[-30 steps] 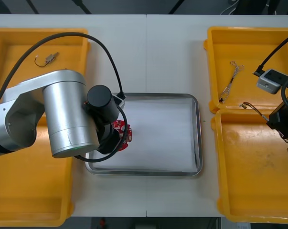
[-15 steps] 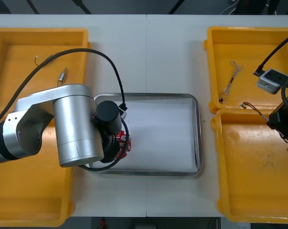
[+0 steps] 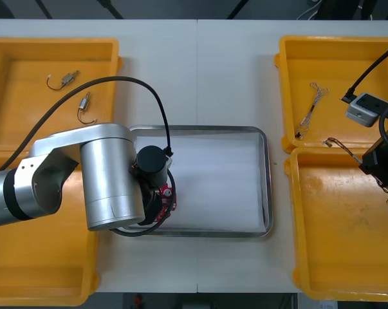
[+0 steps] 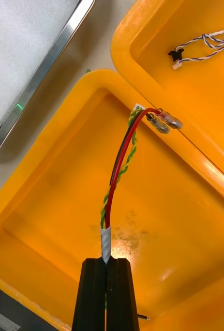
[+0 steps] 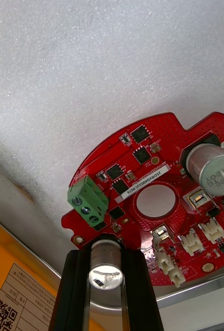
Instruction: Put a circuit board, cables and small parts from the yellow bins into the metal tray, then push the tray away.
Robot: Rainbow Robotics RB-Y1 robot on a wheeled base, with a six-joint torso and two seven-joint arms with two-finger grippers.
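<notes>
My left gripper (image 3: 163, 201) is low over the left end of the metal tray (image 3: 265, 183), shut on a round red circuit board (image 3: 168, 195). In the left wrist view its fingers (image 5: 134, 289) clamp a silver can at the edge of the circuit board (image 5: 153, 186), close above the tray's white lining (image 5: 91, 62). My right gripper (image 3: 378, 161) hangs over the near right yellow bin (image 3: 341, 257). There the right gripper (image 4: 106, 261) is shut on the taped middle of a red and yellow cable (image 4: 119, 165), which arches up off the bin floor.
A twisted blue and white cable (image 3: 309, 109) lies in the far right bin (image 3: 290, 64). Two small metal parts (image 3: 68, 78) rest in the far left bin (image 3: 26, 77). The tray's right part is bare white lining.
My left arm has swung toward the tray's near left corner, carrying the circuit board with it and uncovering the second small part in the far left bin. The right arm has not moved.
</notes>
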